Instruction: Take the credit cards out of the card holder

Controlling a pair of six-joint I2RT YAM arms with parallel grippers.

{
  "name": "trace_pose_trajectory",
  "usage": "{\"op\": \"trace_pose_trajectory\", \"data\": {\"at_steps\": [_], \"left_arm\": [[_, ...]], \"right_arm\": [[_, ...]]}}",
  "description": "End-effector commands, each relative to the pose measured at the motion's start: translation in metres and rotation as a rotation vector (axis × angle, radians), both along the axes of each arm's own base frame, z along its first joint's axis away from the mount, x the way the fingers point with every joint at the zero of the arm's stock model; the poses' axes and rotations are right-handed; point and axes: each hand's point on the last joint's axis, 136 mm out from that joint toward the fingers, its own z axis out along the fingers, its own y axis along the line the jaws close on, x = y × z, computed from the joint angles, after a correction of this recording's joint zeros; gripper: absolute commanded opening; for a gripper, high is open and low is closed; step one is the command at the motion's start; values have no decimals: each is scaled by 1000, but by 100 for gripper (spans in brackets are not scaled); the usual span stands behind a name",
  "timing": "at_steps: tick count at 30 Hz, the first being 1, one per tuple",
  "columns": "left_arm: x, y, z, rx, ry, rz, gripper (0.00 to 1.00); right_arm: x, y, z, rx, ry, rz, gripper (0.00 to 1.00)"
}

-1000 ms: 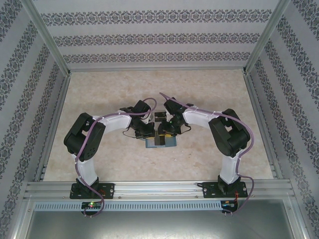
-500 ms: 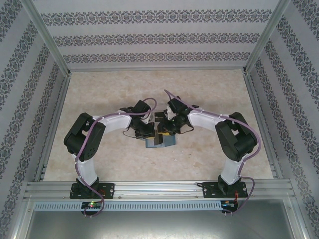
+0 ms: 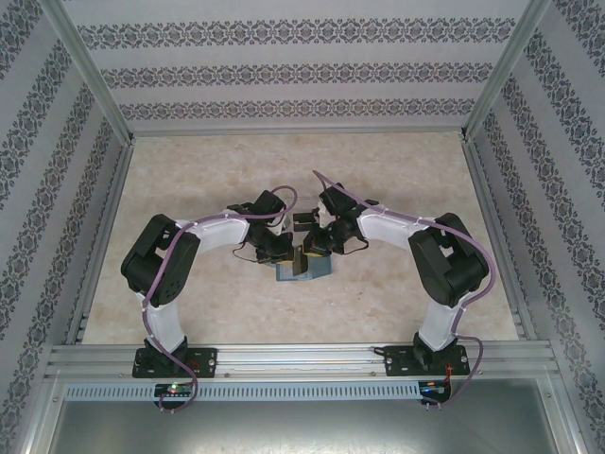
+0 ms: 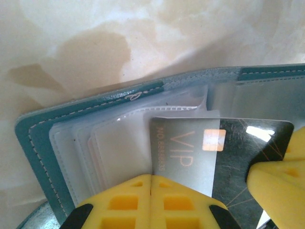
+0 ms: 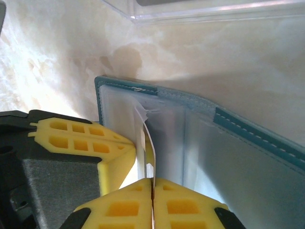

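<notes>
Card holder (image 4: 38, 143): lies open on the table (image 4: 71, 38), soft teal cover, floppy clear sleeves. Left gripper (image 4: 151, 200) is clamped on its sleeve edge. Credit card (image 4: 248, 143): light, stiff, slick, half out of its sleeve. Right gripper (image 5: 152, 200) pinches its bare dark end, so you likely pull straight along the sleeve.

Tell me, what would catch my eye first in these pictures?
The left arm and right arm curl in to meet at the middle of the table over an open teal card holder. Up close, the right gripper, its fingers bright yellow, pinches a grey card marked VIP at the holder's clear sleeves.
</notes>
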Motion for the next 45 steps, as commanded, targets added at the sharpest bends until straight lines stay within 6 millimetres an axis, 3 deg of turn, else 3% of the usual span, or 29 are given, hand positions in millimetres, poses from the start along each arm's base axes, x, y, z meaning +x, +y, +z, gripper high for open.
{"op": "trace_pose_trajectory", "data": {"at_steps": [1,9,19,32,40,45], "left_arm": [[-17,14,-21,102,65,-10,0],[-17,14,-20,101,61,-11,0],[-16,14,-20,100,60,-12,0],[-16,13,-19,97,59,-17,0],[-16,13,-19,98,60,-16,0],[-16,13,-21,99,62,-17,0]], "right_arm": [[0,-19,-2,-102,-29,1,9],[0,-43,-5,-252,-52,25,7],[3,-54,-5,-327,-66,34,7],[2,-45,-9,-324,-54,56,7],[-6,-23,-5,-210,-13,40,22],[-12,-23,-3,-204,-4,31,22]]}}
